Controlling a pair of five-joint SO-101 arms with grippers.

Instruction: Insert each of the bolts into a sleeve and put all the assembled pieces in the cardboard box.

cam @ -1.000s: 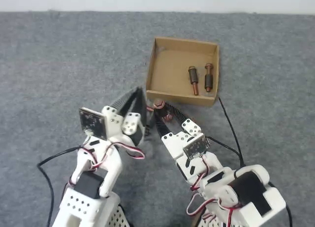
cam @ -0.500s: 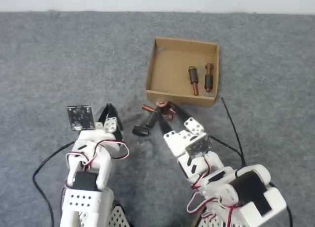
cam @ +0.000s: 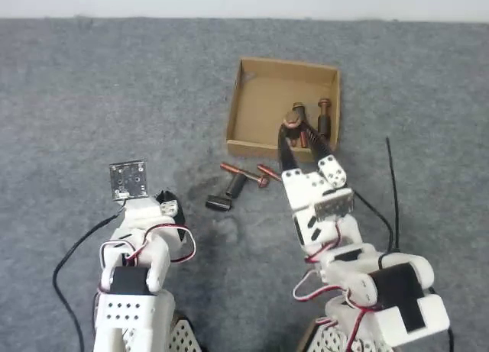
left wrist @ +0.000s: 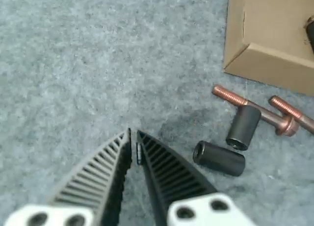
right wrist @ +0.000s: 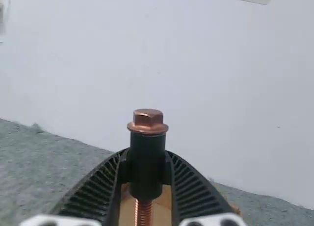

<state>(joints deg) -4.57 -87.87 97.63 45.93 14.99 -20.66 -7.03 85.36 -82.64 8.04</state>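
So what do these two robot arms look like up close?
The left arm and right arm are white plastic with black motor blocks and looping red, white and black wires. The left gripper and right gripper have black, tapering fingers, ribbed inside. A small circuit board sits on each wrist.

A grey carpeted table (cam: 92, 85) carried the cardboard box (cam: 235, 115). Two copper bolts (cam: 229, 168) and two black sleeves (cam: 218, 204) lay near the box's front wall.
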